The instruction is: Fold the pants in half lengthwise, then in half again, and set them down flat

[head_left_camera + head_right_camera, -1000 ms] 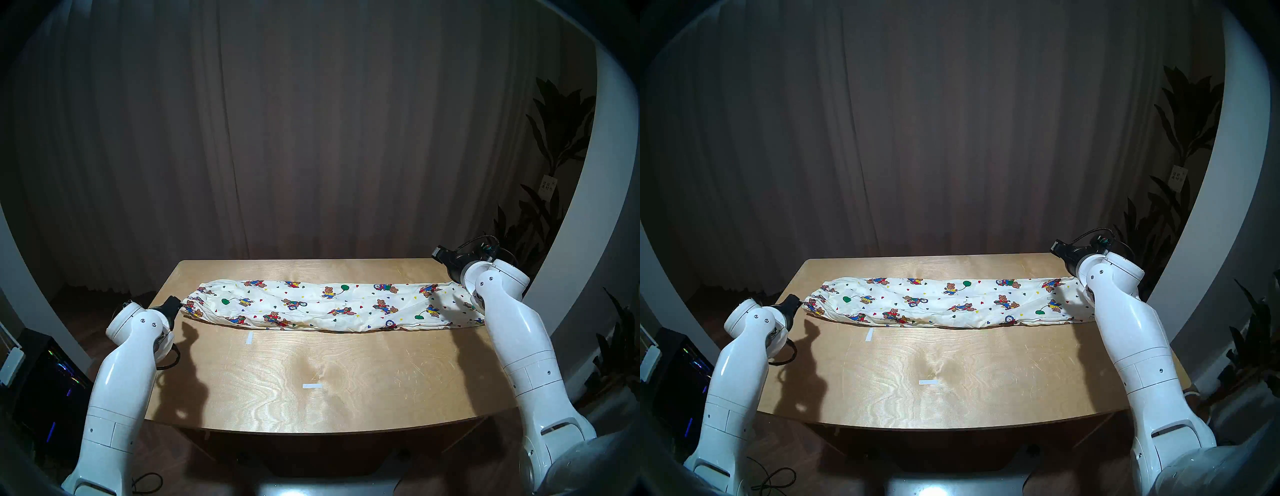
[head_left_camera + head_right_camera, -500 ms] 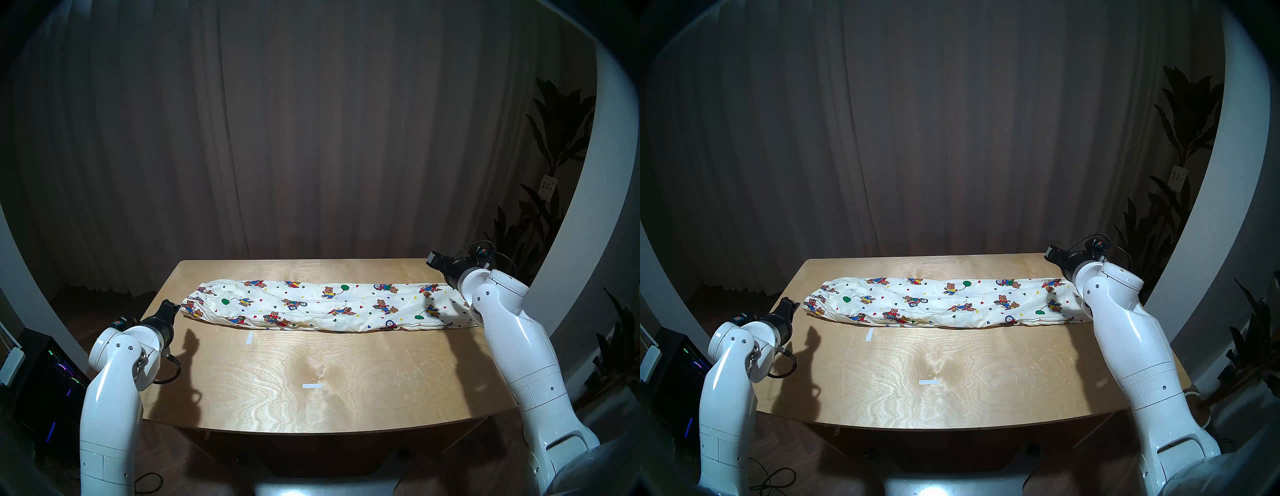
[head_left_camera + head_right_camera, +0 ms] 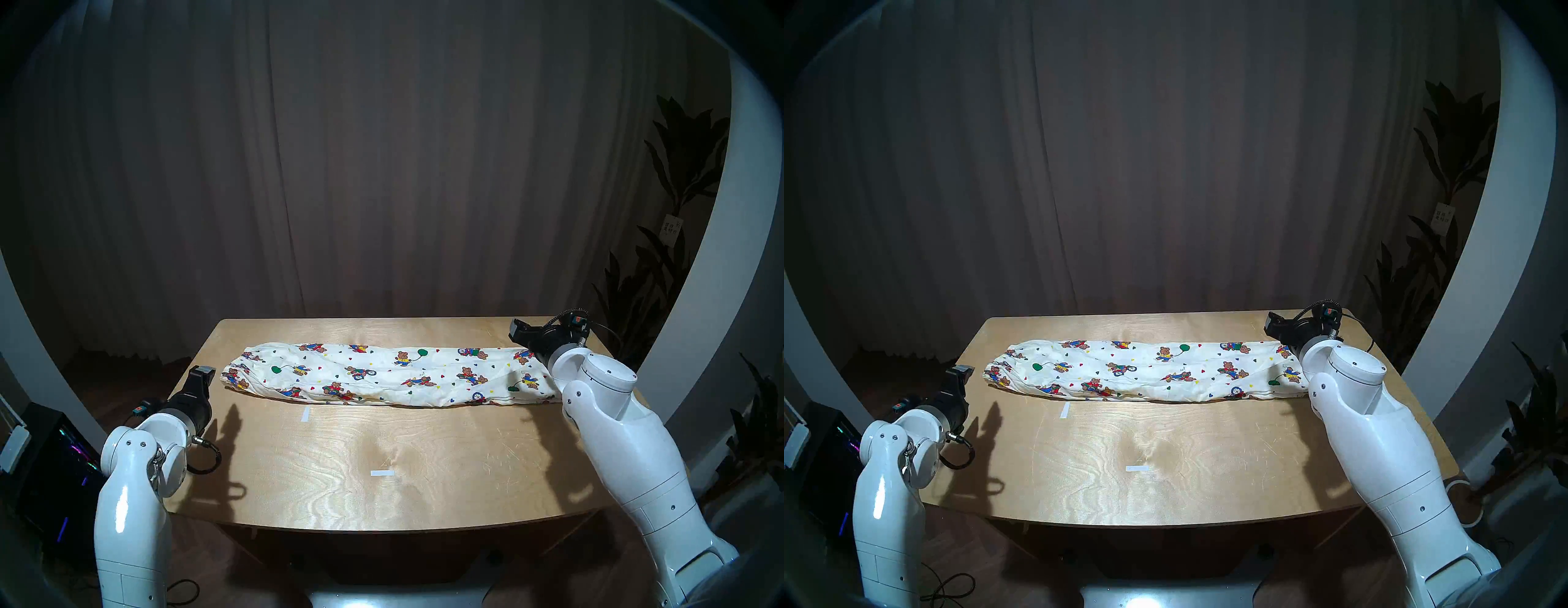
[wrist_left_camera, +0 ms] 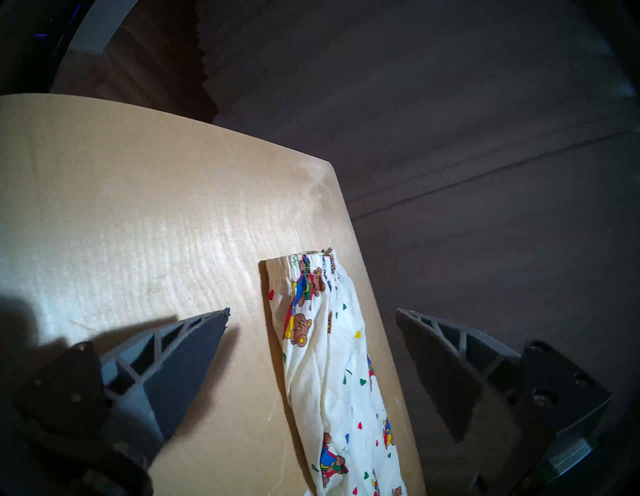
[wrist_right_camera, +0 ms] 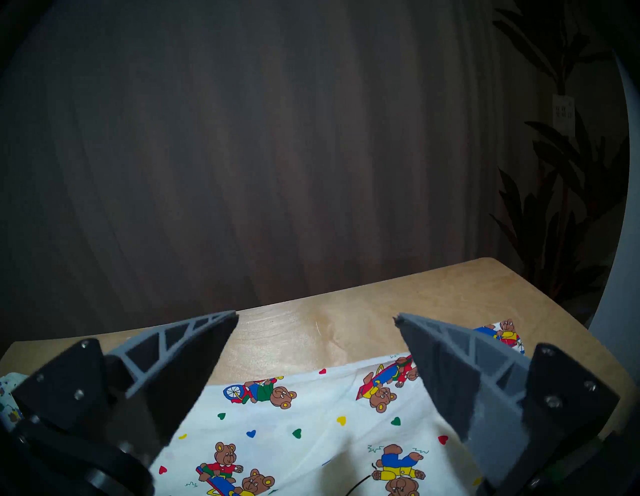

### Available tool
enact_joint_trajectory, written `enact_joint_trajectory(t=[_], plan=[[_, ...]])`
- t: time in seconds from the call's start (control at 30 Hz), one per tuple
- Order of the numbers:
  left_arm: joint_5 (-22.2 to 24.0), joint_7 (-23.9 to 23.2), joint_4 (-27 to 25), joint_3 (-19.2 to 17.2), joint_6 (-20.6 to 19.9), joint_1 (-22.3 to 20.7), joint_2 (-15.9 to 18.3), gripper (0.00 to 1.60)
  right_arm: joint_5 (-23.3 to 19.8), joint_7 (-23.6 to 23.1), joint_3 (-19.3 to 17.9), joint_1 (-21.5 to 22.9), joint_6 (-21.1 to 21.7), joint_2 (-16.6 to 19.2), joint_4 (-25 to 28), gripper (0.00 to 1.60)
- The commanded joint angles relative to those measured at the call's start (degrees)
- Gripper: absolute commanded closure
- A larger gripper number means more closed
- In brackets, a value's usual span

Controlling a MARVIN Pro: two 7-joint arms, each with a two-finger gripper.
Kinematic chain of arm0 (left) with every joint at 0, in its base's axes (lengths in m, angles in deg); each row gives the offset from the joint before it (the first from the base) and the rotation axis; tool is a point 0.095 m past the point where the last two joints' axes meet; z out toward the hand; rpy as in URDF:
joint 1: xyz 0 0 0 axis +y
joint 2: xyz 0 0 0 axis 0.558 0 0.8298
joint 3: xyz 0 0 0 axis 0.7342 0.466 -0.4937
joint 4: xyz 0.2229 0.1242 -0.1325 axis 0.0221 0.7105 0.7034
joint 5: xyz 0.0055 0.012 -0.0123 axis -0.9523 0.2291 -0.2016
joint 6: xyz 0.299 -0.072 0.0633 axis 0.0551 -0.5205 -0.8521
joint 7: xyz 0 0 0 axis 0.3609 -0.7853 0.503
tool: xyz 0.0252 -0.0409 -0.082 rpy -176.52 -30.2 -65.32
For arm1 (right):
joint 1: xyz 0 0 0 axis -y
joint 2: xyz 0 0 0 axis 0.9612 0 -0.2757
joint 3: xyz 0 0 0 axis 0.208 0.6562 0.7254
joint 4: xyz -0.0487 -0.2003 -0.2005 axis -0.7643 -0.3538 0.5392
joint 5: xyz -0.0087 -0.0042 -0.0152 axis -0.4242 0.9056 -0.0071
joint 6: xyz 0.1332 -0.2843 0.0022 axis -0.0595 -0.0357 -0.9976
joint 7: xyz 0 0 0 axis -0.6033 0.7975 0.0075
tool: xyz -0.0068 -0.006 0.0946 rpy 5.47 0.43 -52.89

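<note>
The table [image 3: 424, 446] fills the lower middle of the head view, pale wood with two small white tape strips [image 3: 306, 414] on its bare near half; across its far half lie the pants [image 3: 382, 375], a long narrow band whose long axis runs straight from left to right in the frame, parallel to the far table edge; the gathered elastic waist [image 3: 233, 375] points to the frame's left, and the leg ends reach the right side of the table, where the right arm hides them.

The cloth is thin and cream-white, printed with small brown teddy bears, bicycles, green balloons and coloured hearts; it lies flat on the table in a narrow strip with soft wrinkles along its near edge.

The left end effector [image 3: 203, 373] sits at the frame's left, just beside the waist end but apart from it; in the left wrist view its fingers [image 4: 187, 350] stand wide apart and empty, the waist between them farther off.

The right end effector [image 3: 518, 330] is at the upper right of the table, above the leg end; the right wrist view shows its fingers [image 5: 450, 374] spread and released, holding nothing, over the cloth.
</note>
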Motion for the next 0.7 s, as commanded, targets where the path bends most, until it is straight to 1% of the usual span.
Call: enact_joint_trajectory(t=[0.0,0.07,0.1,0.13,0.2,0.23,0.27,0.3,0.37,0.43,0.5,0.57,0.6,0.67], plan=[[-1.02,-6.47,5.27,1.13,-1.09,-4.68,2.98,0.00,4.10,-0.08,0.94,-0.15,-4.35,1.02,1.98,0.00],[-1.73,-8.59,7.81,1.59,-1.08,-5.92,3.69,0.00,5.29,-0.17,1.57,-0.04,-4.08,1.85,2.32,0.00],[-1.80,-8.41,8.58,1.79,-1.16,-6.58,3.89,0.00,5.18,-0.33,1.42,-0.09,-4.88,1.48,2.47,0.00],[-1.77,-10.41,9.92,1.84,-1.08,-7.23,3.93,0.00,5.29,-0.79,1.44,-0.15,-5.29,1.65,2.66,0.00],[-2.27,-11.56,11.75,2.33,-1.26,-8.59,4.57,0.00,5.67,-0.92,1.42,-0.27,-5.96,1.70,2.74,0.00],[-2.56,-13.79,13.76,2.84,-1.50,-9.88,5.03,0.00,6.06,-0.93,1.31,-0.40,-6.74,1.79,2.78,0.00],[-2.56,-13.79,13.76,2.84,-1.50,-9.88,5.03,0.00,6.06,-0.93,1.31,-0.40,-6.74,1.79,2.78,0.00],[-2.74,-14.00,14.16,3.23,-1.49,-9.98,5.48,0.00,6.21,-1.02,1.25,-0.46,-7.07,1.87,2.79,0.00],[-3.48,-15.92,16.46,4.08,-1.60,-11.24,6.00,0.00,6.56,-1.12,1.08,-0.63,-8.11,1.84,2.87,0.00],[-3.99,-18.26,19.16,4.87,-1.62,-12.78,6.25,0.00,6.89,-1.30,0.94,-0.85,-8.96,1.89,3.11,0.00],[-5.41,-21.12,22.39,6.42,-1.50,-14.62,7.12,0.00,7.36,-1.46,0.69,-1.22,-10.20,1.95,3.40,0.00],[-5.36,-21.00,22.17,6.91,-1.18,-14.14,7.61,0.00,7.48,-1.53,0.61,-1.33,-10.56,1.97,3.44,0.00],[-6.25,-22.63,24.03,7.54,-1.15,-15.37,7.87,0.00,7.47,-1.60,0.44,-1.49,-10.98,1.90,3.50,0.00],[-6.76,-23.44,25.34,8.44,-1.01,-16.20,8.38,0.00,7.64,-1.75,0.29,-1.71,-11.52,2.01,3.63,0.00]])
